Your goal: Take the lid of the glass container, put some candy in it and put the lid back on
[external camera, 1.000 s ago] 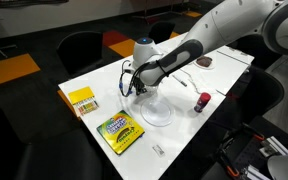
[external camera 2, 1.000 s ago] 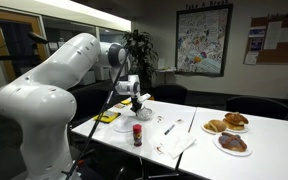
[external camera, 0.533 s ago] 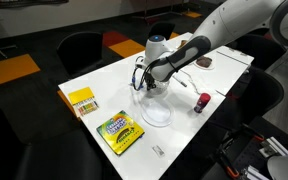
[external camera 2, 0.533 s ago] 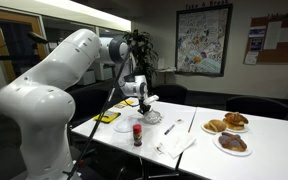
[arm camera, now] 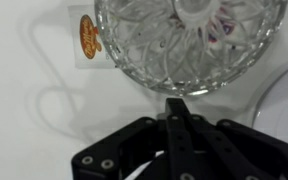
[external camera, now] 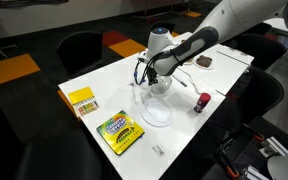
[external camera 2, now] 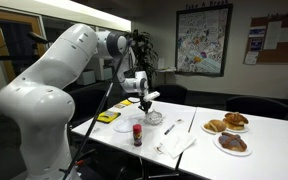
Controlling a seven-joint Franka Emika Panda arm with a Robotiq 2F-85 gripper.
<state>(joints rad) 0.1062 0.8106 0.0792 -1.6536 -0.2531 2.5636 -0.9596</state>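
I had the claw [arm camera: 176, 100] closed, its two black fingers pressed flat together with no gap showing between them in the wrist view. Their tips sat right at the near edge of the glass container [arm camera: 189, 45]. I could not tell whether they touched the glass, or whether anything thin was pinched between them.

The container stood on the white counter [external camera: 104, 85]. It filled the top of the wrist view, its cut star pattern fanning out from a pale centre. I could not tell whether the lid was sitting on it. Something small and pinkish [arm camera: 219, 30] showed through the glass on the right, too blurred for me to name. The candy [arm camera: 87, 35], one wrapped piece with an orange label, lay on the counter just beside the container's rim.

In both exterior views the arm reached down over the container [external camera: 156, 100], with the claw [external camera: 145, 85] above its edge. A yellow-and-green pack [external camera: 119, 132] lay near it on one side. A small red-topped bottle [external camera: 201, 102] stood near it on the other side.
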